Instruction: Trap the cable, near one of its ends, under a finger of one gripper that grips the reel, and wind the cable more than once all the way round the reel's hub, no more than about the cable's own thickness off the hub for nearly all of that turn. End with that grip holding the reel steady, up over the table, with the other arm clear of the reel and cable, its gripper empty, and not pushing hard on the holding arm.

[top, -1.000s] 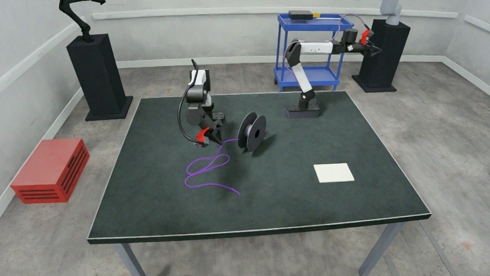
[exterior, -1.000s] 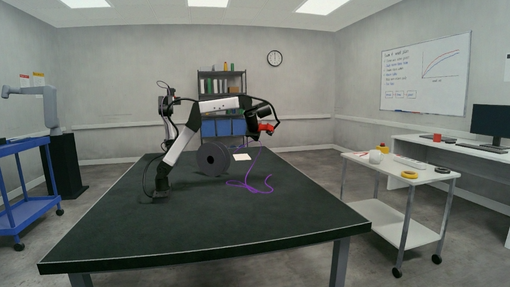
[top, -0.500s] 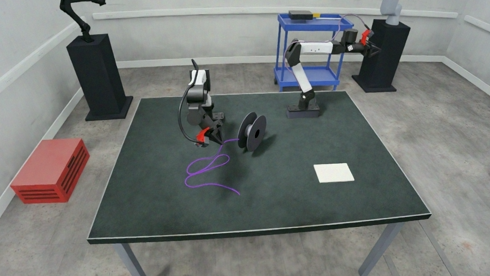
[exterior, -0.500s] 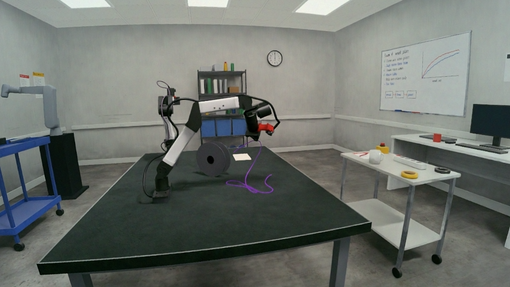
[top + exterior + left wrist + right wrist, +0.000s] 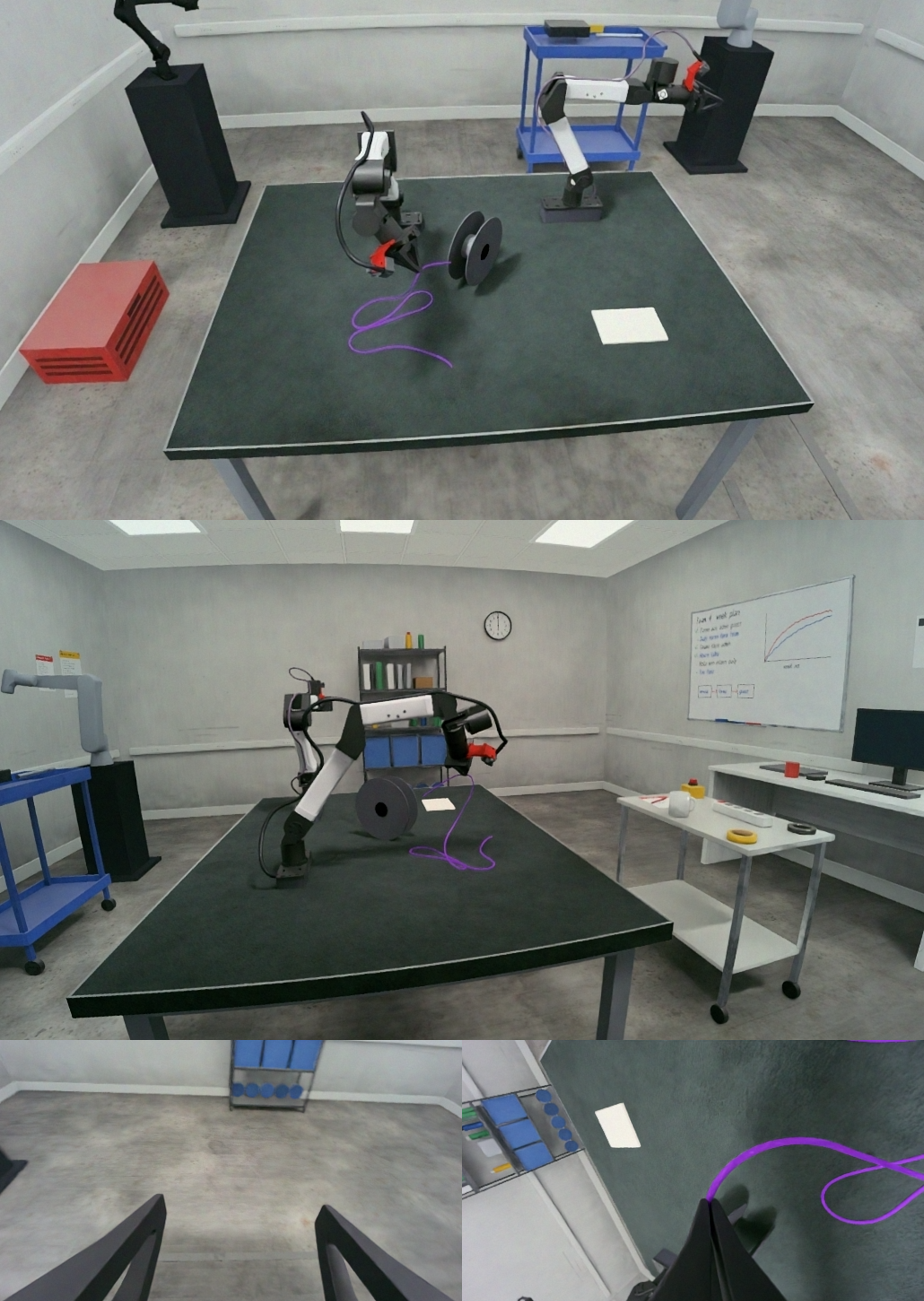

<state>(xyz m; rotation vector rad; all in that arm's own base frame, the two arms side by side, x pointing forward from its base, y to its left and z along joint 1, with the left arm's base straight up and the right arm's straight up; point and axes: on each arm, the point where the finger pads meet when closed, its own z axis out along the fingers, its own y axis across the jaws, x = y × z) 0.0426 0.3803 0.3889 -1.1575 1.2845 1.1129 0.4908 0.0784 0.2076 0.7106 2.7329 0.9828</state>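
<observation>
The dark reel stands on edge on the table, its pale hub bare where it shows. My right gripper is shut on the purple cable, beside the reel and above the table. A short piece runs from its tips to the reel's near flange; where that piece ends is hidden. The long part hangs down and lies in loops on the table. My left gripper is part open, empty, high up and far from reel and cable.
A white card lies on the table to the right of the reel in the top view. The left arm's base stands at the table's back edge. A blue cart stands behind the table.
</observation>
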